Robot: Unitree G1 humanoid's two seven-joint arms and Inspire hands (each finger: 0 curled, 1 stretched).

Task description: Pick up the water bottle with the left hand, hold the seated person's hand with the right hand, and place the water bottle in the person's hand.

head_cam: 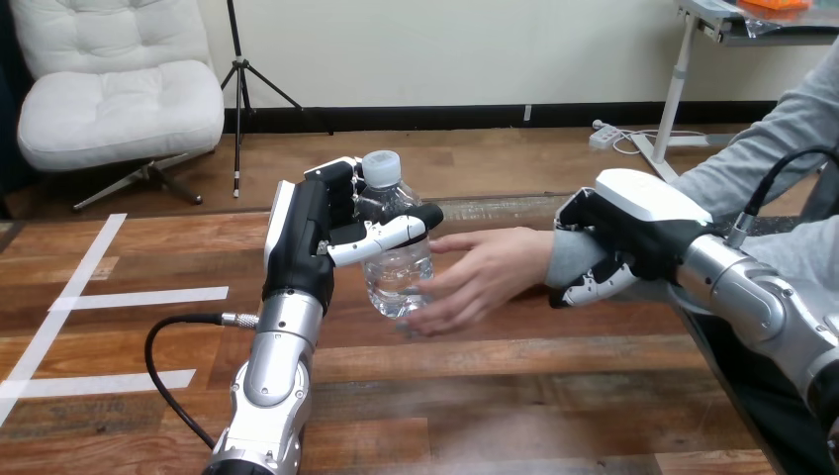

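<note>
A clear water bottle [393,259] with a white cap stands upright above the table's middle, and my left hand [319,230] is shut on it, fingers behind and thumb across its front. The person's hand [482,275] reaches in from the right, palm toward the bottle, its fingers touching the bottle's lower part. My right hand [623,237] lies over the person's wrist at the grey sleeve, with its fingers curled round and under it.
The wooden table [514,396] stretches in front, with white tape strips [139,297] at its left. A black cable [173,356] loops beside my left forearm. The person's arm crosses the table's right edge.
</note>
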